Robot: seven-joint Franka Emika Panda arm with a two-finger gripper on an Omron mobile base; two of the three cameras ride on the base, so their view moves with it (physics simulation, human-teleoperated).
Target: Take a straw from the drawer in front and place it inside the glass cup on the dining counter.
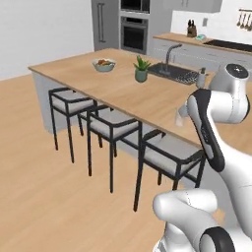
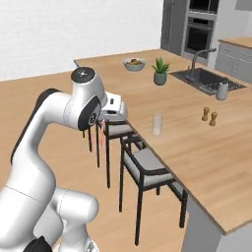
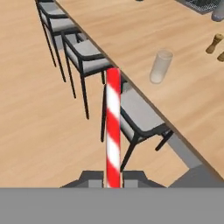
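Beside the dining counter (image 2: 197, 147), above the stools | gripper (image 3: 113, 183) clamped on the straw (image 3: 113, 127) (pickup done, I judge) | glass cup (image 3: 160, 66) empty, well apart | remaining: carry over, drop in

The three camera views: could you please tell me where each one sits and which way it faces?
Left base view: behind the arm to its left, facing forward and down over the dining counter and stools; the arm's white links rise at lower right.
Right base view: behind the arm to its right, facing the same counter; the arm rises at lower left, its hand holding the straw.
Hand view: on the hand, looking along the gripped straw toward stools and counter edge.
Shared: all three views show the glass cup on the counter.
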